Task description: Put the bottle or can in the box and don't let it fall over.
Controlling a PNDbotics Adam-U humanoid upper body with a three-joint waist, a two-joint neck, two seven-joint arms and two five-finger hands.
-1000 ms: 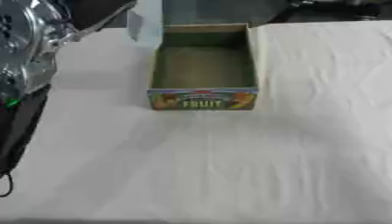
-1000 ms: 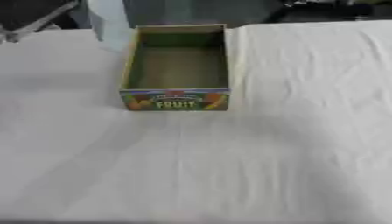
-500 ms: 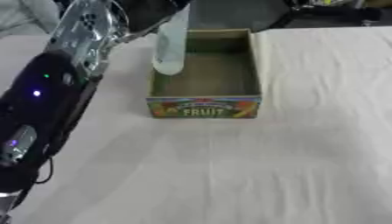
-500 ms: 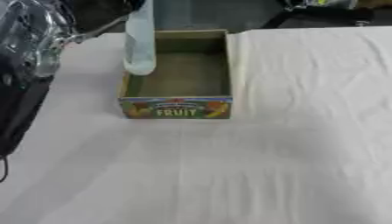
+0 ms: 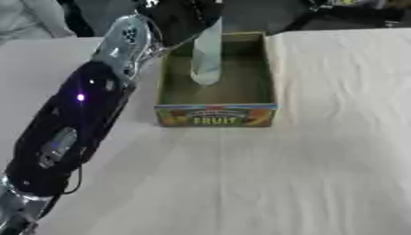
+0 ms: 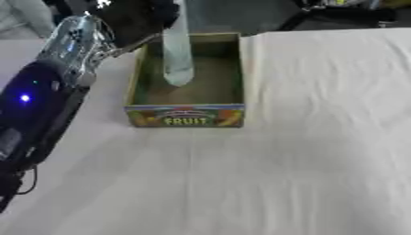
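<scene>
A pale clear bottle (image 5: 206,57) hangs upright over the open cardboard box (image 5: 217,114), whose front panel reads FRUIT. Its lower end is inside the box's outline, above the floor. My left hand (image 5: 186,13) holds the bottle's top at the upper edge of the left eye view, fingers curled round it. The black and silver left arm (image 5: 76,114) stretches from the lower left up to the box's left wall. The right hand shows in neither view.
A white cloth (image 5: 321,151) covers the table, with a lighter sheet to the right of the box. Dark equipment (image 6: 337,13) lies beyond the table's far edge. A person's light sleeve (image 5: 28,18) shows at the upper left.
My left arm has reached forward and to the right, carrying the bottle from the box's left wall to over the box's inside. The camera has also shifted.
</scene>
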